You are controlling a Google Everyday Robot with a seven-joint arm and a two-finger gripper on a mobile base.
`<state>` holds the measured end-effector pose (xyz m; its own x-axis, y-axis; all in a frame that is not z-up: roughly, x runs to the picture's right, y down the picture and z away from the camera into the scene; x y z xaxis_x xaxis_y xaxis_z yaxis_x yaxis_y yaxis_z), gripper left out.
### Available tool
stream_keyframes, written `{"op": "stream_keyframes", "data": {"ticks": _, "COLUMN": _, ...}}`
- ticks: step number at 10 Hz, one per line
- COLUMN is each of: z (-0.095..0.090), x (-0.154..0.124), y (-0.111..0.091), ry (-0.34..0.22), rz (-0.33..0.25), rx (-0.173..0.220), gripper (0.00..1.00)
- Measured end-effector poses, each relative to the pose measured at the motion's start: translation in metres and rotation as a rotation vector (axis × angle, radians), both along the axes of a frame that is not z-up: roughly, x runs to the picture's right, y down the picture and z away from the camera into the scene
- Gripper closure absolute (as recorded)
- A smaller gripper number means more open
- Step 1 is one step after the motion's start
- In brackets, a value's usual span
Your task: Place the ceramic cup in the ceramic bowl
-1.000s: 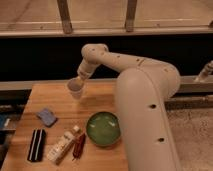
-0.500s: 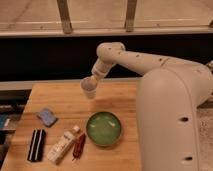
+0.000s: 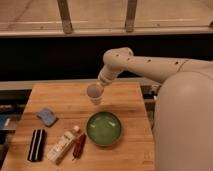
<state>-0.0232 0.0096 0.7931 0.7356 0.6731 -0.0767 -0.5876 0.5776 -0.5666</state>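
Note:
The pale whitish ceramic cup [image 3: 94, 93] hangs tilted in the air above the wooden table [image 3: 55, 97], its open mouth facing the camera. My gripper [image 3: 99, 86] holds it from above and behind, at the end of the white arm [image 3: 145, 65] that reaches in from the right. The glossy green ceramic bowl [image 3: 104, 128] sits on the table below and slightly right of the cup, with nothing in it. The cup is apart from the bowl, up and to the back-left of its rim.
On the table's left front lie a blue sponge [image 3: 47, 116], a black striped bar [image 3: 36, 144], a white carton [image 3: 62, 146] and a dark red packet [image 3: 79, 145]. My white robot body [image 3: 185, 125] fills the right side. A dark ledge runs behind the table.
The arm has carried the cup to the right and toward the front, from over the table's back-left to just above and behind the bowl.

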Motion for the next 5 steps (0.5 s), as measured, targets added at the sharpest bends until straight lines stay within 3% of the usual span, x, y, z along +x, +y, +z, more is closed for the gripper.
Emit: {"op": "stream_keyframes", "data": {"ticks": 5, "z": -0.024, "x": 0.023, "y": 0.055, "ry": 0.047, "rz": 0.074, "rx": -0.021, "gripper": 1.0}}
